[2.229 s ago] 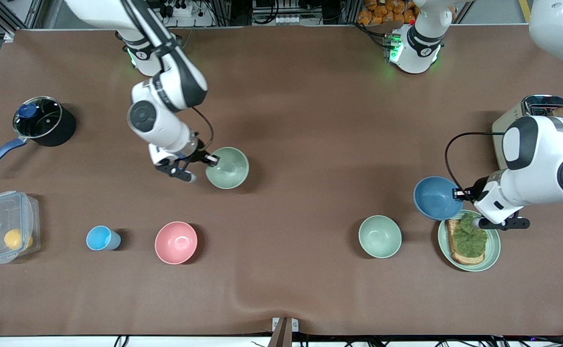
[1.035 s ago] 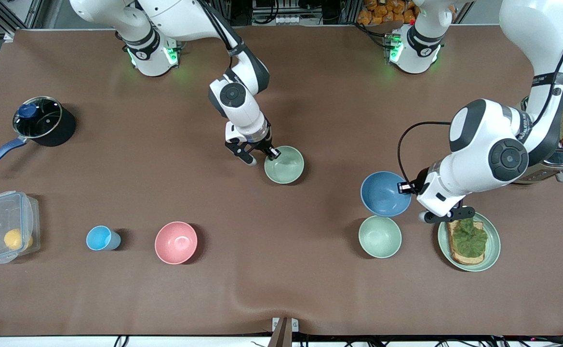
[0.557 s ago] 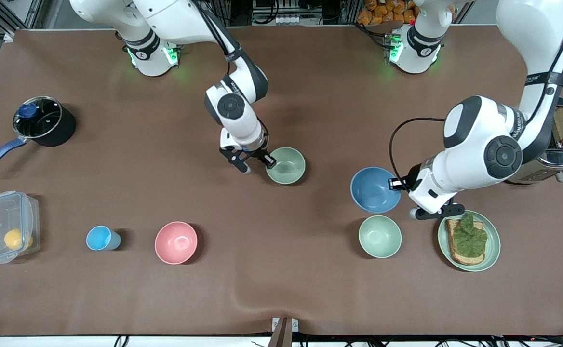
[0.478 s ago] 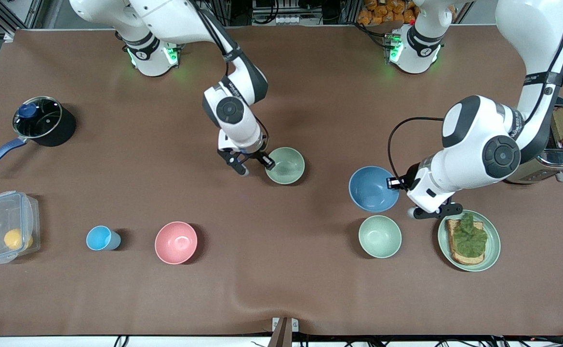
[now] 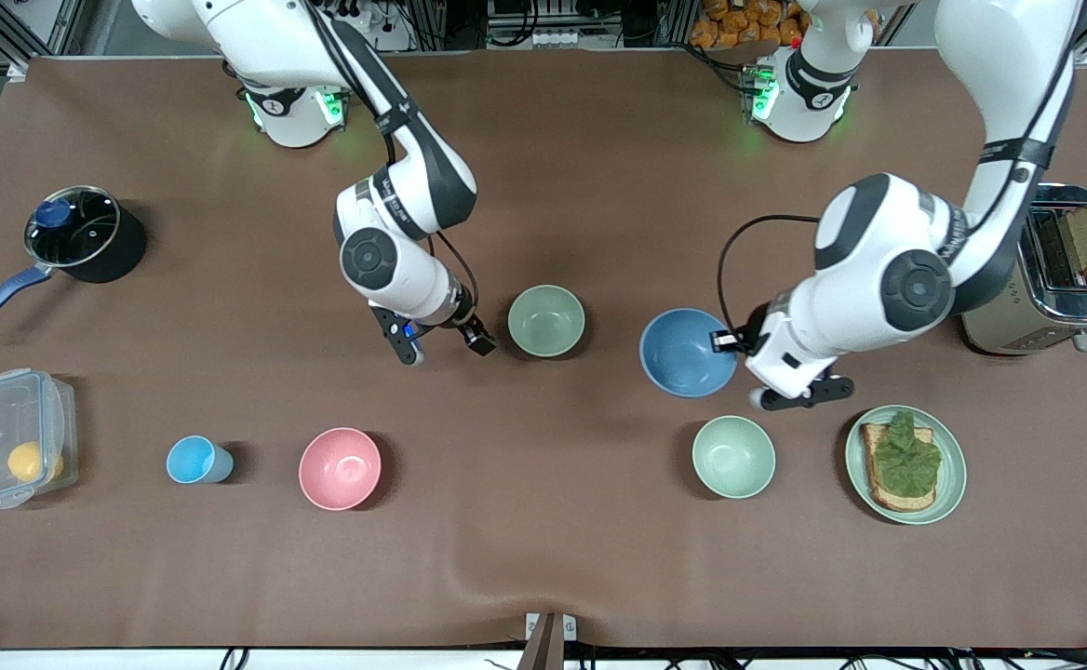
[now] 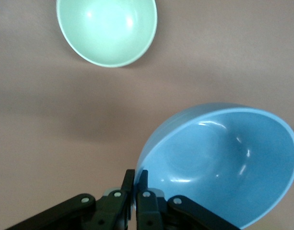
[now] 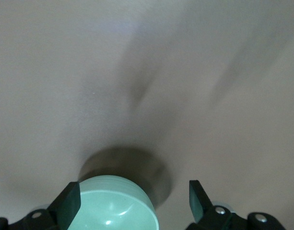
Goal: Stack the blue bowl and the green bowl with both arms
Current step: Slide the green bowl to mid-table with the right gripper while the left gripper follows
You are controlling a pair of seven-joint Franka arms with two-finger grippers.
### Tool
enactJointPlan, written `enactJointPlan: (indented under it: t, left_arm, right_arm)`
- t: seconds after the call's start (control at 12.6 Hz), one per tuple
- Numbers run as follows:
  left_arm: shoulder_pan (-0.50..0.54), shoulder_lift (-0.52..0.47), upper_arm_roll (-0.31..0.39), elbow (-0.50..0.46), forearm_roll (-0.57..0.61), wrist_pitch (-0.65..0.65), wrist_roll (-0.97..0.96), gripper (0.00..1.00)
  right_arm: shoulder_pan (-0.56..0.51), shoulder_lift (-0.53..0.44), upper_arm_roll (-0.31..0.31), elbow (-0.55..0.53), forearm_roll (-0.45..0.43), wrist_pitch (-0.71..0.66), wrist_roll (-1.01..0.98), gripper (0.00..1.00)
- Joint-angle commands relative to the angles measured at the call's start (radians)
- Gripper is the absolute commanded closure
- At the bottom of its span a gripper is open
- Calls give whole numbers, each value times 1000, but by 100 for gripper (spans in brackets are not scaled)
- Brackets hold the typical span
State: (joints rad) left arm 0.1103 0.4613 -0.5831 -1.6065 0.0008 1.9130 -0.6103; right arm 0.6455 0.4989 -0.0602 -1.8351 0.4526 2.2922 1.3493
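Observation:
The green bowl (image 5: 546,320) stands upright near the table's middle. My right gripper (image 5: 446,346) is open just beside it, toward the right arm's end, and holds nothing. The right wrist view shows the green bowl (image 7: 113,208) between the spread fingers of the right gripper (image 7: 132,203), gripped by neither. My left gripper (image 5: 725,341) is shut on the rim of the blue bowl (image 5: 688,352), holding it tilted over the table between the green bowl and the toaster. In the left wrist view the fingers of the left gripper (image 6: 135,175) pinch the blue bowl (image 6: 223,163) at its edge.
A paler mint bowl (image 5: 732,456) (image 6: 107,28) sits nearer the front camera than the blue bowl, beside a green plate (image 5: 953,484) with toast. A toaster (image 5: 1046,270) stands at the left arm's end. A pink bowl (image 5: 340,468), light-blue cup (image 5: 194,460), plastic box (image 5: 15,437) and pot (image 5: 83,233) lie toward the right arm's end.
The right gripper opened, let go of the green bowl and drew back toward the right arm's end. The left arm carried the blue bowl toward the green bowl.

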Motion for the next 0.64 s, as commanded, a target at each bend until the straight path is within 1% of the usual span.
enactJointPlan:
  t: [0.0,0.16,0.24,0.32,0.48,0.56]
  left_arm:
    - [-59,11,-1,5,-21,3,-113,100]
    - [-99,31,-1,2,-21,40,-179,100]
    - [-118,37,-1,0,-21,55,-210,100]
    - [-133,39,0,-3,-19,64,-236,100]
    - [-155,48,0,-13,-21,89,-285,100]
    - [-167,52,0,-27,-21,113,-314,100]
  right_arm:
    - [-14,61,14,-3,113,102,-1,0]
    - [-6,113,16,-1,135,170,-1,0]
    - [-15,130,19,-1,167,180,-1,0]
    - [-4,142,17,-1,223,194,-7,0]
    - [0,168,19,-1,290,251,-19,0]
    - [0,167,22,-1,319,250,-19,0]
